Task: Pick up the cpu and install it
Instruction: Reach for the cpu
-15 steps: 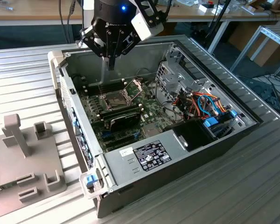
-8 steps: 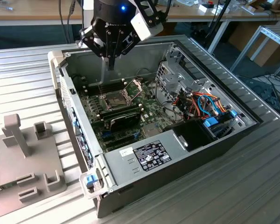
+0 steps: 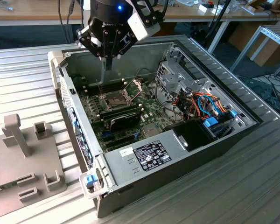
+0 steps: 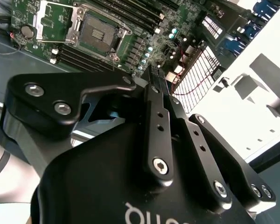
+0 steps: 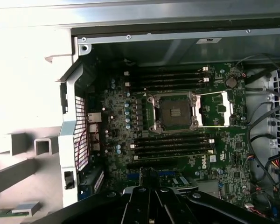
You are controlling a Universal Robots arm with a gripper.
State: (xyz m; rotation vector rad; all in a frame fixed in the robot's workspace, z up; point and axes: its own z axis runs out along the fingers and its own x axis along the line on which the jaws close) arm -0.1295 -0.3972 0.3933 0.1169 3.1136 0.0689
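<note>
Closest to my lens, the gripper [image 4: 153,73] is hanging with its fingers pressed together, and I cannot tell whether anything thin is pinched between them. It is hovering above the open case [image 3: 186,154], well clear of the motherboard [image 5: 116,102]. I am watching the socket [image 5: 174,112] showing its dark contact field, with its frame [image 5: 213,108] swung open beside it. I am not able to tell where the cpu is. A grey fixture [image 3: 28,163] is sitting on the worktop [image 3: 23,74] beside the case.
</note>
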